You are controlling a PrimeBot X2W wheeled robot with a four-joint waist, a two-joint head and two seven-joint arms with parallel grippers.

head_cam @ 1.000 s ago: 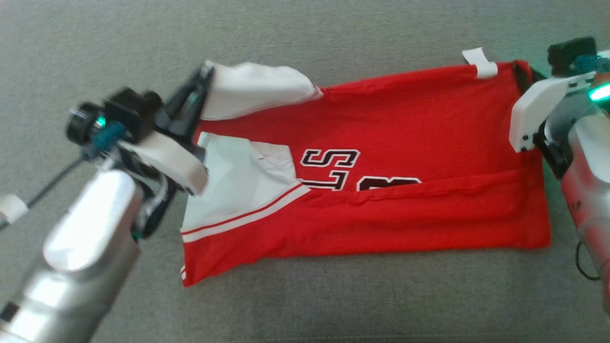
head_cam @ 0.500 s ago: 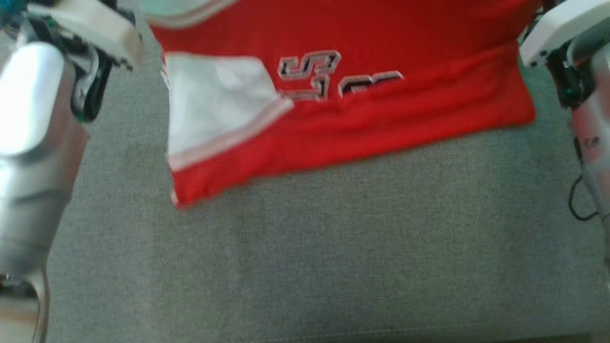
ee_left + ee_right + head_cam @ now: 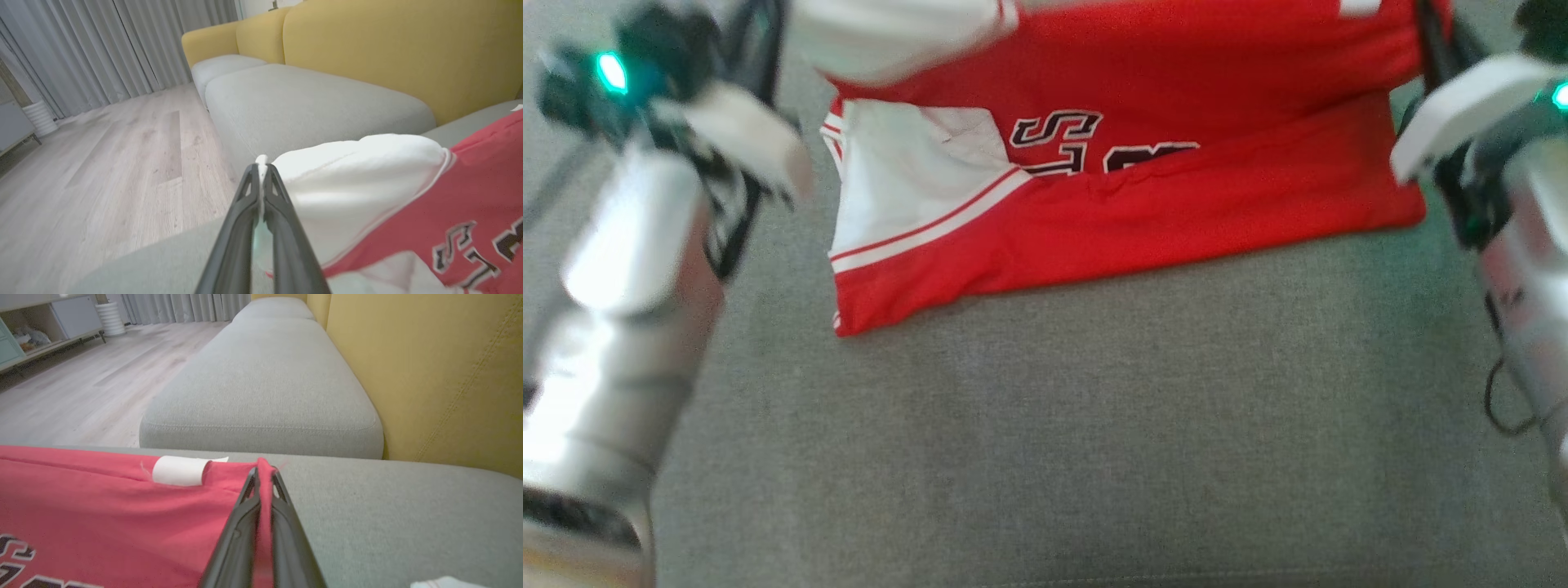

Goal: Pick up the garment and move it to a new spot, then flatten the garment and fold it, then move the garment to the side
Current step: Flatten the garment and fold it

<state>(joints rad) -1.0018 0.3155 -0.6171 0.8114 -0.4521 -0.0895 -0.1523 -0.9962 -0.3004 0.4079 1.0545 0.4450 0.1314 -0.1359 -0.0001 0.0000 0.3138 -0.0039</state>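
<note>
Garment (image 3: 1176,188) pinched at both far corners: left gripper (image 3: 260,167) clamped on white sleeve (image 3: 359,171), right gripper (image 3: 263,465) clamped on red hem, both grips unchanged. It lies half-folded on grey cushion (image 3: 1094,425). Both grippers have risen and moved, so the fold is probably still under way.

Red garment (image 3: 1217,188) with white sleeves (black lettering, white-outlined), folded lengthwise, spread across grey sofa cushion (image 3: 1045,449), far corners pinched by left tool (image 3: 260,167) and right tool (image 3: 263,469)

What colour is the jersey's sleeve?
The sleeve is white; clearest in the left wrist view.
</note>
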